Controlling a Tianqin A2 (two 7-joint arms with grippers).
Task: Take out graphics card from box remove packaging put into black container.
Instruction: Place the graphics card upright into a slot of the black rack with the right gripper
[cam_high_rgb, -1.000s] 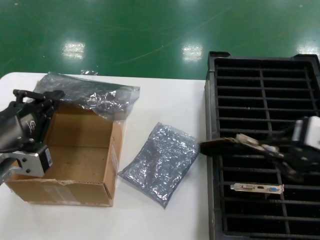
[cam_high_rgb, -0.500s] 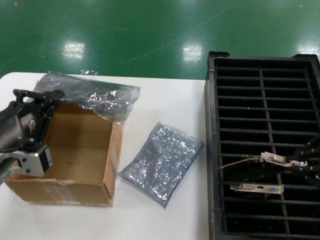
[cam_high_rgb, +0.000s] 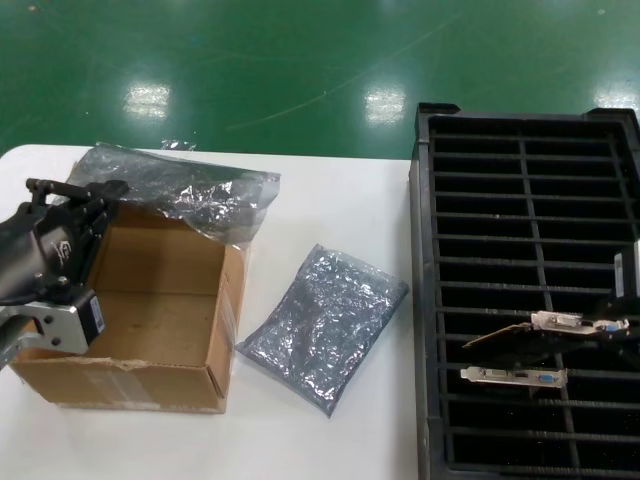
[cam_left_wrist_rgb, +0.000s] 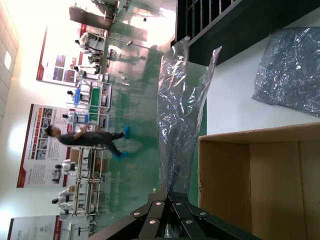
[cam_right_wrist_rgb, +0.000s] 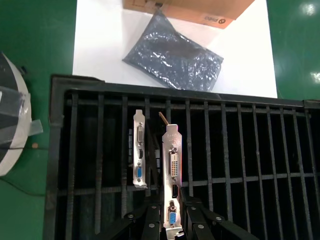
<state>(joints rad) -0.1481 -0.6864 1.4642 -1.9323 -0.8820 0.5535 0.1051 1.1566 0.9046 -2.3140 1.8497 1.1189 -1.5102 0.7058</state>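
My right gripper (cam_right_wrist_rgb: 171, 220) is shut on the silver bracket of a graphics card (cam_right_wrist_rgb: 171, 160) and holds it edge-down over a slot of the black container (cam_right_wrist_rgb: 250, 150). In the head view the card (cam_high_rgb: 555, 323) hangs over the container (cam_high_rgb: 430, 250), with the right gripper (cam_high_rgb: 620, 320) at the frame's edge. A second card (cam_high_rgb: 515, 377) stands in the adjoining slot. My left gripper (cam_left_wrist_rgb: 170, 200) is shut on an empty packaging bag (cam_left_wrist_rgb: 182, 115) behind the box (cam_left_wrist_rgb: 260, 180). In the head view the left gripper (cam_high_rgb: 112, 192) holds that bag (cam_high_rgb: 190, 190) at the far rim of the box (cam_high_rgb: 130, 385).
Another grey-silver bag (cam_high_rgb: 325, 325) lies flat on the white table (cam_high_rgb: 330, 210) between the box and the container. A white roll (cam_right_wrist_rgb: 10, 120) sits on the green floor beside the container. The box interior looks plain and bare.
My right gripper has carried the card rightward over the container, and the card has levelled out beside the slotted card. The left arm has not moved.
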